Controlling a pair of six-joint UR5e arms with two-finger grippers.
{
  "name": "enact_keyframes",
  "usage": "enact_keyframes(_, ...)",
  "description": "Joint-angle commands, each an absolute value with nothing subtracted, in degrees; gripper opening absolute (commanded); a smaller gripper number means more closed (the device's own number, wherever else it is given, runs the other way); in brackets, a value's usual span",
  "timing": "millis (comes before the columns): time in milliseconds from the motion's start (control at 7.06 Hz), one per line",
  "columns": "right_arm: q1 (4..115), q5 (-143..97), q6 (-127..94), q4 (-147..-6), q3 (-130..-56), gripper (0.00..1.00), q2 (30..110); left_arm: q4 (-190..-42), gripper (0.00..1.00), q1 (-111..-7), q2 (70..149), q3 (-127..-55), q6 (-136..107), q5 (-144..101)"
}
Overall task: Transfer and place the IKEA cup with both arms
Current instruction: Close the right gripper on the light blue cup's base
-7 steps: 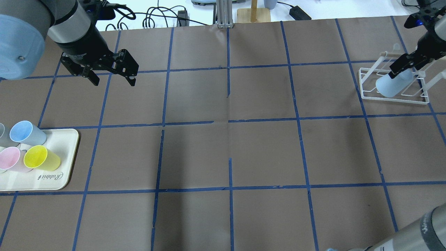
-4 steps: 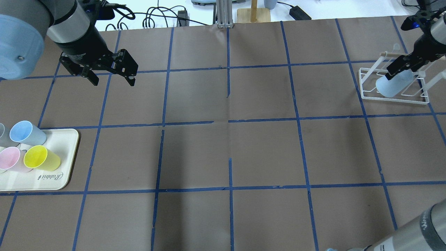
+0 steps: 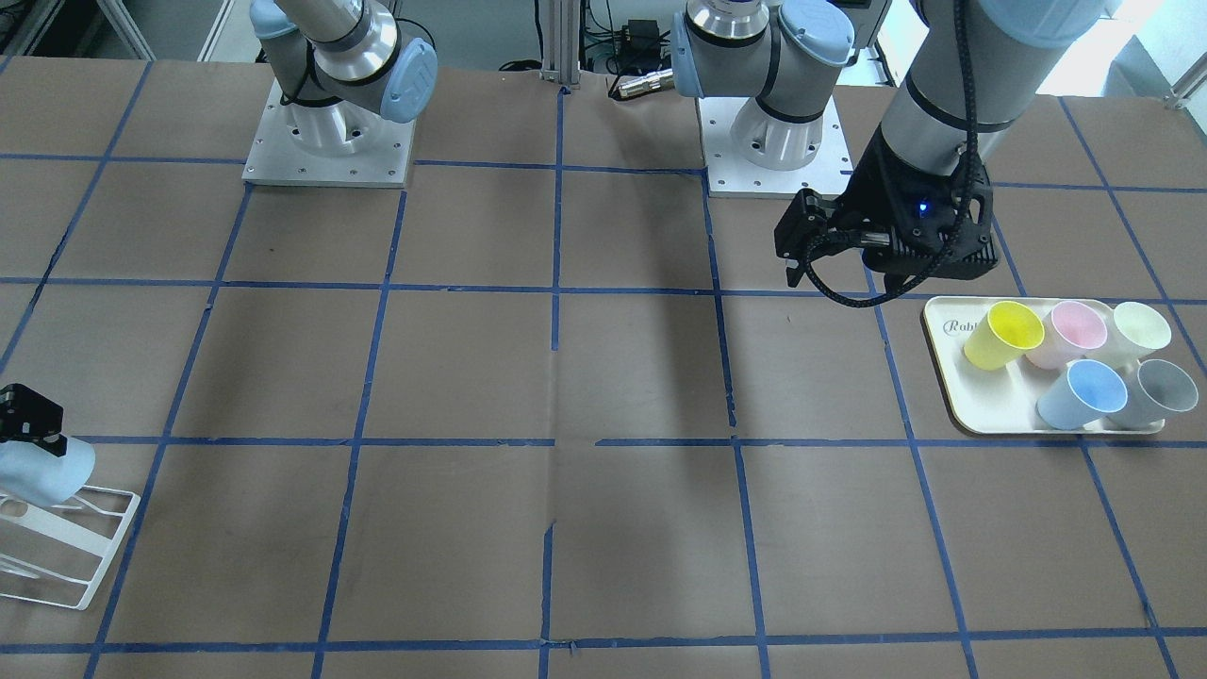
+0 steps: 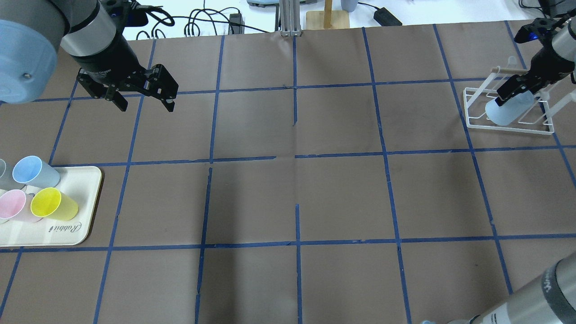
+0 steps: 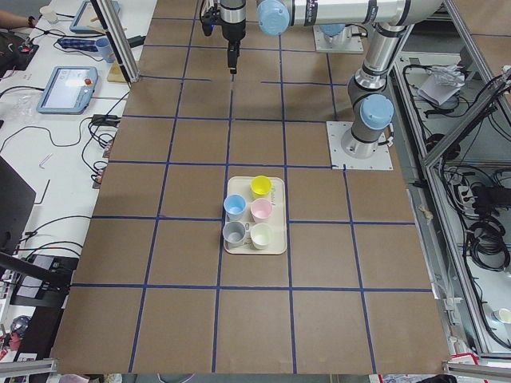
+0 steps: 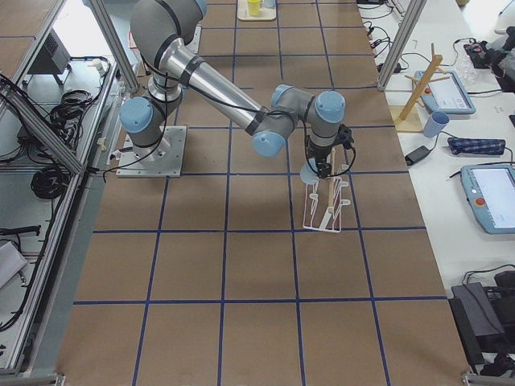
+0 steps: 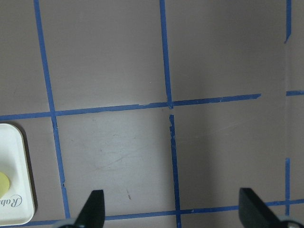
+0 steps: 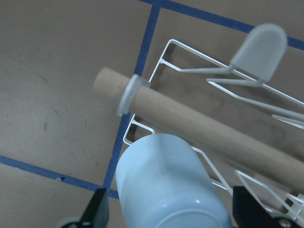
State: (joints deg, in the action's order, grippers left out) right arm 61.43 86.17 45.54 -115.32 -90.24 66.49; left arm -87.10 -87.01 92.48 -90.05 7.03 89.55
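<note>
The pale-blue IKEA cup (image 4: 504, 113) lies tilted, base outward, on a white wire rack (image 4: 508, 129) at the far right. It also shows in the front view (image 3: 42, 476) and fills the right wrist view (image 8: 166, 185). My right gripper (image 4: 510, 92) is open, with a finger on each side of the cup and a small gap to it. My left gripper (image 4: 144, 101) is open and empty above bare table at the far left. The twin pale-blue cup (image 4: 33, 171) stands in the cream tray (image 4: 76, 225).
The tray (image 3: 952, 377) also holds a yellow cup (image 3: 1004, 335), a pink cup (image 3: 1075, 328), a grey cup (image 3: 1165, 389) and a pale cream one. A wooden dowel (image 8: 199, 123) runs across the rack. Cables and a wooden stand lie beyond the table's far edge.
My right gripper has shifted slightly left at the rack, and the cup has stayed in place there. The left arm has barely moved.
</note>
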Motion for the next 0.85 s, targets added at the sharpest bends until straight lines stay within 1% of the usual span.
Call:
enact_keyframes(0, 61.6, 86.1, 45.4, -115.2, -90.2, 0.7, 66.4, -87.2, 1.0, -87.1, 92.5, -90.0, 7.0, 89.5)
enact_keyframes(142, 61.6, 86.2, 45.4, -115.2, -90.3, 0.6, 66.4, -87.2, 1.0, -87.1, 91.9, -90.0, 7.0, 89.4)
enact_keyframes(283, 61.6, 86.2, 45.4, -115.2, -90.2, 0.59, 66.5, -87.4, 1.0, -87.1, 91.5, -88.5, 6.9, 90.1)
enact_keyframes(567, 61.6, 86.3, 45.8, -114.9, -89.6, 0.53, 66.6, -88.4, 1.0, -87.4, 91.2, -88.2, 6.5, 90.4)
enact_keyframes(708, 61.6, 86.4, 45.8, -114.7, -89.2, 0.52, 67.1, -88.6, 1.0, -87.5, 91.3, -88.1, 6.6, 90.4)
